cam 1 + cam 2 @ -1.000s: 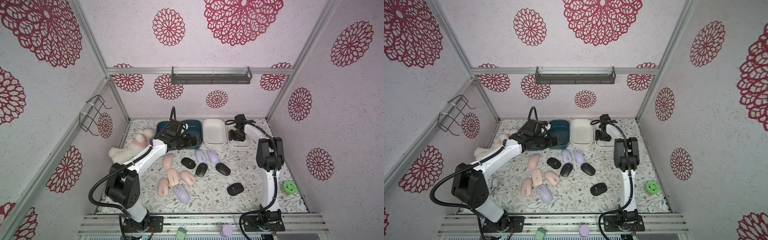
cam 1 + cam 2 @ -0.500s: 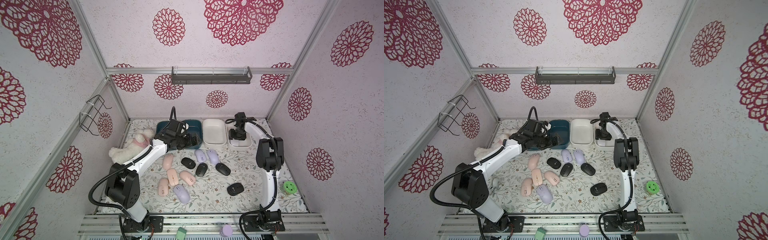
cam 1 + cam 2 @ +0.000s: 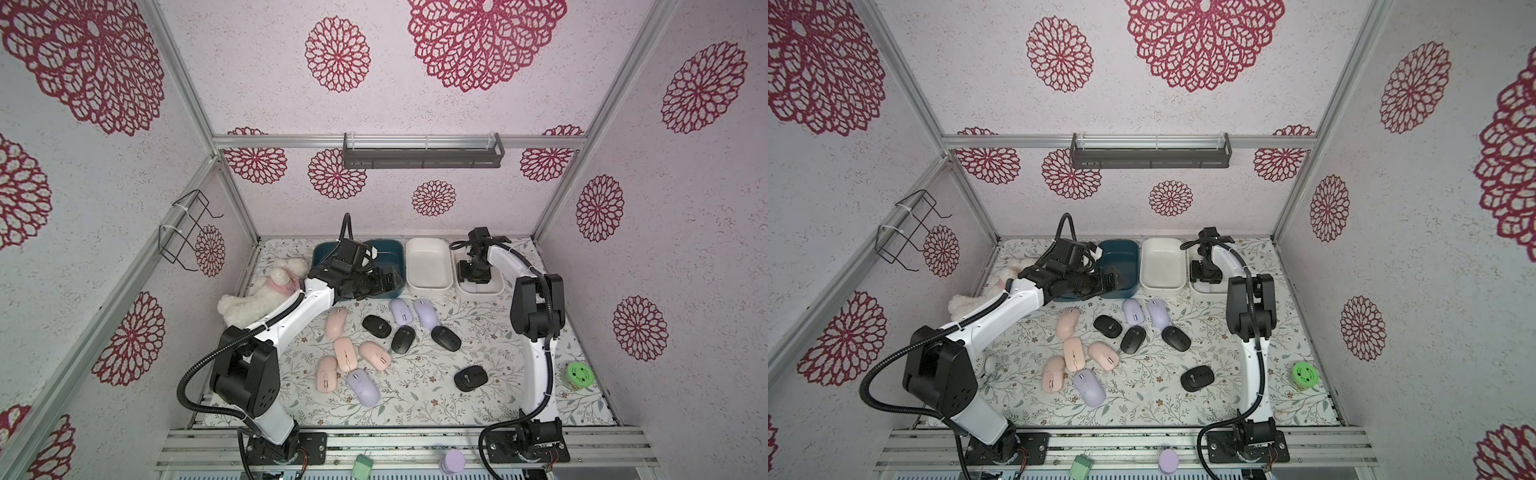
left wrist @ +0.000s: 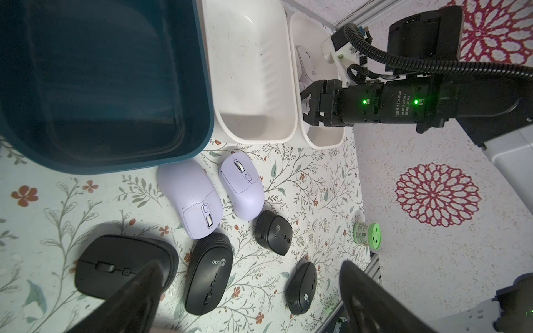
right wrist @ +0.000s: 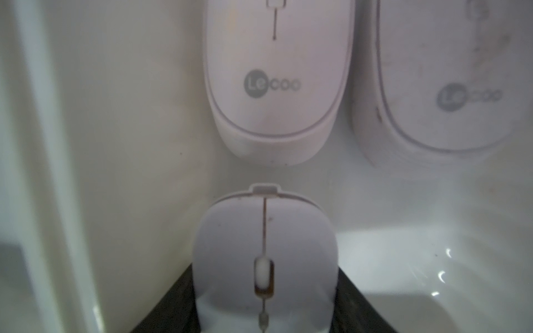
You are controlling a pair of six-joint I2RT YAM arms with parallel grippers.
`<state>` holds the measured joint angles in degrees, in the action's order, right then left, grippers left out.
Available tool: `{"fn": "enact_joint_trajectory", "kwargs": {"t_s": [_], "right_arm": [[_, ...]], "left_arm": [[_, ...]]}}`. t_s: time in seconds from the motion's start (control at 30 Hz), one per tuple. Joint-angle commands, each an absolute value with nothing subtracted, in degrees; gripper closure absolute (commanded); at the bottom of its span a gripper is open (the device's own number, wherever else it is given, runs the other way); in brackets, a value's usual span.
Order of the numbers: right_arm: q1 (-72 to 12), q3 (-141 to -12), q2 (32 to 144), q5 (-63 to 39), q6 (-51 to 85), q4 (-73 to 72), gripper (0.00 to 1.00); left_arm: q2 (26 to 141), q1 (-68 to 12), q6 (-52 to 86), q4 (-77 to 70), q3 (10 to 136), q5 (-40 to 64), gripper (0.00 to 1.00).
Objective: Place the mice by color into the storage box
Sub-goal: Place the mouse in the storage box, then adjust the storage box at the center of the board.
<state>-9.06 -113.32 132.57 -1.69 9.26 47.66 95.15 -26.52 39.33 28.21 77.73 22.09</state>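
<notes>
**Right hand down in the end tub, closed on a white mouse**

Right hand [image 3: 473, 272] sits inside the right white tub [image 3: 496, 289]. On my wrist feed its fingers [image 5: 167, 305] lie against both sides of a white mouse [image 5: 264, 245], partly closed around it. I cannot tell whether that mouse touches the tub floor. A second white mouse [image 5: 277, 86] and a third white mouse [image 5: 450, 86] lie side by side just beyond it.

Left hand [image 3: 384, 282] hovers over the near edge of the right dark teal tub [image 3: 1121, 266], spread wide and holding nothing.

The four tubs stand in a row along the back of the worktop [image 3: 478, 345], with two dark teal ones on the left and two white ones on the right. A pale cloth printed with leaves and small flowers covers the worktop. On it I see:
- four peach mice [image 3: 345, 353] clustered left of centre;
- three lavender mice [image 3: 401, 311], two just in front of the tubs and one at the near end of the peach group;
- four black mice [image 3: 403, 338], three close together mid-cloth and one apart, nearer the front.

A white plush toy [image 3: 266, 295] lies at the far left, and a green-lidded jar [image 3: 578, 376] stands by the right wall. The walls are pale and speckled, with red lace-like rosettes. The back wall carries a grey shelf [image 3: 422, 151], and the left wall a black wire rack [image 3: 187, 228].
</notes>
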Motion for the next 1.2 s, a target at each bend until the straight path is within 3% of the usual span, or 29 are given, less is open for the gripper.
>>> {"fn": "enact_joint_trajectory", "kwargs": {"t_s": [0.0, 0.17, 0.53, 0.9, 1.17], "right_arm": [[-8.8, -113.8, 132.8, -1.4, 10.6, 48.2, 0.35], [-8.8, -114.6, 132.6, -1.5, 10.8, 48.2, 0.28], [-9.5, -112.2, 123.8, 3.2, 13.7, 44.9, 0.29], [-13.2, -100.0, 117.3, 3.3, 12.9, 39.6, 0.49], [-14.2, -99.0, 119.4, 4.3, 12.8, 38.8, 0.56]], "left_arm": [[93.9, -26.7, 39.7, 27.3, 78.4, 22.2, 0.03], [93.8, -26.7, 39.7, 27.2, 78.3, 22.2, 0.03], [93.6, -26.7, 39.7, 27.5, 78.5, 22.2, 0.03], [92.9, -26.7, 39.7, 27.4, 78.4, 22.1, 0.03], [92.6, -26.9, 39.6, 27.3, 78.3, 21.8, 0.03]]}}
